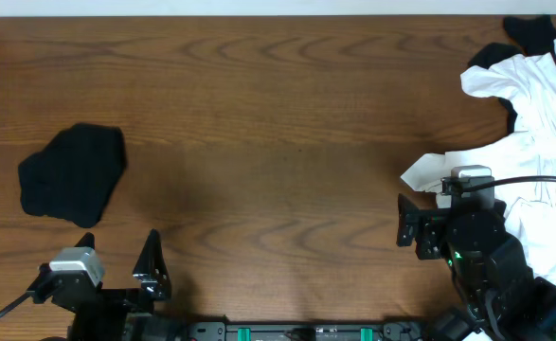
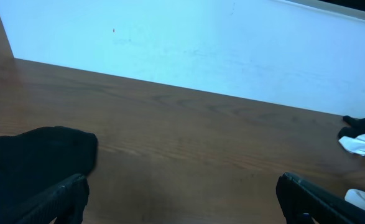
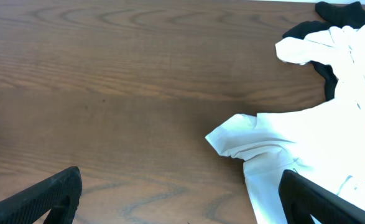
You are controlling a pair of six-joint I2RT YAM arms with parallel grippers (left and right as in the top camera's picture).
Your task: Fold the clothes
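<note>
A folded black garment lies at the table's left; in the left wrist view it lies just beyond the left finger. A heap of white clothes with a black piece beneath and behind it lies at the right. My left gripper is raised high at the front left, open and empty. My right gripper is open and empty at the heap's left edge. Its right finger is over a white sleeve or corner. No logo print shows.
The brown wooden table spans all views. A white wall rises behind the table's far edge. More white cloth lies beside and under the right arm at the front right.
</note>
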